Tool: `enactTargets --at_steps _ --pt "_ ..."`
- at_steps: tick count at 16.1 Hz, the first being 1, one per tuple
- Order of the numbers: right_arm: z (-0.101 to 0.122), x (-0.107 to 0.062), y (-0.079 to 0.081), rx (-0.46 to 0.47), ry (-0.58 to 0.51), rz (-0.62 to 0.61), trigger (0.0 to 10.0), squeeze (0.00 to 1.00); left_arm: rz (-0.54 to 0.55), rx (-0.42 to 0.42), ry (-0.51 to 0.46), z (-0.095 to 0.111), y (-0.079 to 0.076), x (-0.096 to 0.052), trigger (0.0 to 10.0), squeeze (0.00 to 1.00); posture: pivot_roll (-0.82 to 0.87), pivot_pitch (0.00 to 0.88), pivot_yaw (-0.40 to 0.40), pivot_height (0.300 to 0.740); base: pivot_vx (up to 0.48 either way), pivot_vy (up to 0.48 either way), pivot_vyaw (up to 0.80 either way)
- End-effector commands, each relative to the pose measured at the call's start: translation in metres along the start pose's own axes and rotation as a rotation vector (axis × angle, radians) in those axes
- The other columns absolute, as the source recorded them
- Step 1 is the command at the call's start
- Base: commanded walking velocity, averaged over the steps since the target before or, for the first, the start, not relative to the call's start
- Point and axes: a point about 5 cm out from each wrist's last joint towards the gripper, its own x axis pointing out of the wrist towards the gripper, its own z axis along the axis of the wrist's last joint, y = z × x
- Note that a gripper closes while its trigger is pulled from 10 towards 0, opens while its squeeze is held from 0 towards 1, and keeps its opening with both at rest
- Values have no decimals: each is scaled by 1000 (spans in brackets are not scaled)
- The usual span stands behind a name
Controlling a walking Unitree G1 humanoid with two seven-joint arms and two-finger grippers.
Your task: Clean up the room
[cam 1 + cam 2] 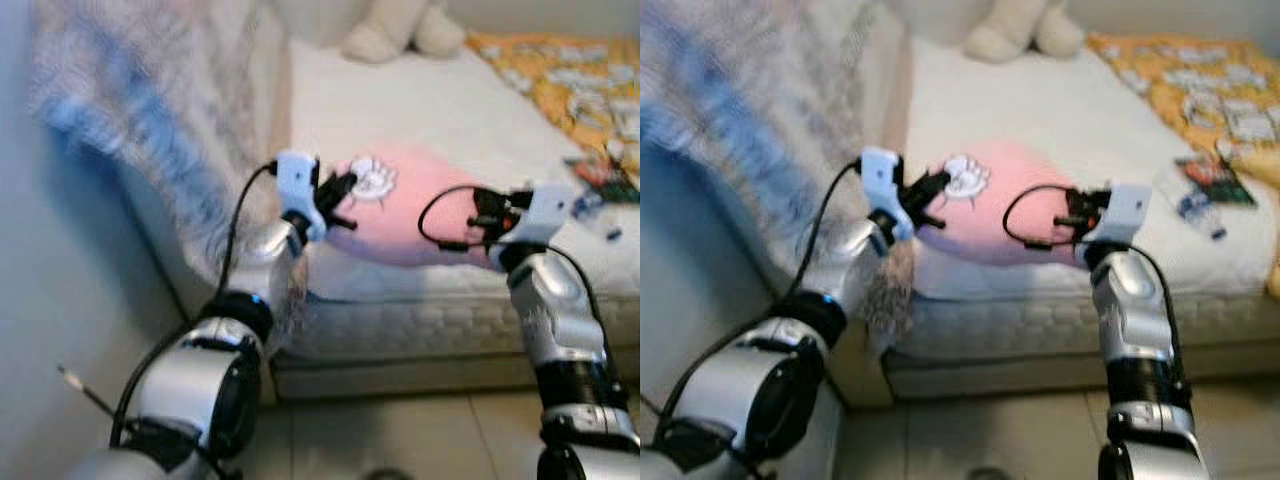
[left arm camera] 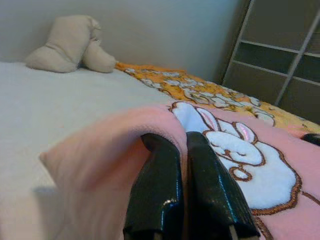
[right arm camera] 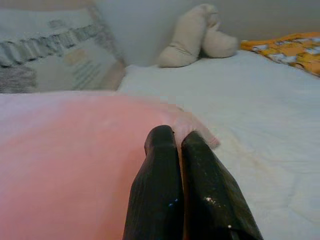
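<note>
Claws clamp my pink blanket (image 1: 400, 205) at both ends: left claw (image 2: 186, 160), right claw (image 3: 176, 150). Best lifted evenly (tension kept) off the bed (image 1: 440, 110).

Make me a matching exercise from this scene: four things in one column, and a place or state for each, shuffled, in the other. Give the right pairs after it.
Things
1. pink blanket
2. cream plush toy
3. orange patterned blanket
4. left gripper

Places or states
A. at the far end of the bed, by the wall
B. spread along the bed's right side
C. shut on an edge of pink cloth
D. held between both grippers at the bed's near edge

Pairs: 1-D, 2-A, 3-B, 4-C
</note>
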Motion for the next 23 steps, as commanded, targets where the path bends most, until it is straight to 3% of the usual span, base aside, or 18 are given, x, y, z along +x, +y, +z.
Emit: enactTargets --at_steps 1,6,10,11,12,13,16,17,18,23 --pt "8 3 -5 -20 -28 -12 0 0 9 24 -58 15 -1 6 0 0 -168 0 21 740 480 0 444" --pt "14 7 -7 -58 -26 1 0 0 -8 58 -51 17 -8 10 0 0 -162 0 19 740 477 0 0" --pt "11 7 -8 -49 -32 -17 0 0 -11 72 -56 15 -11 11 0 0 -157 0 16 740 0 0 178" --pt "10 7 -9 -40 -30 -17 0 0 -19 68 -55 14 -13 11 1020 0 -156 0 15 740 0 -458 694" --pt "10 7 -9 -40 -29 -17 0 0 -26 76 -43 12 -15 11 8157 0 -157 0 16 740 0 -450 688" --pt "10 7 -9 -43 -26 -14 0 0 -28 71 -42 12 -18 12 10000 0 -157 0 16 740 262 -401 663" --pt "9 8 -10 -59 -15 -9 0 0 -4 86 -35 11 -23 16 10000 0 -158 0 18 740 289 -380 631" --pt "9 9 -11 -82 2 -6 1922 0 -3 85 -39 11 -26 16 10000 0 -157 0 18 740 311 -360 550" --pt "11 11 -13 -96 10 -12 10000 0 9 91 -39 10 -28 17 10000 0 -156 0 19 740 0 0 0" --pt "26 23 -20 -147 1 -8 10000 0 59 133 -37 17 -30 24 10000 0 -146 0 15 740 0 0 0"
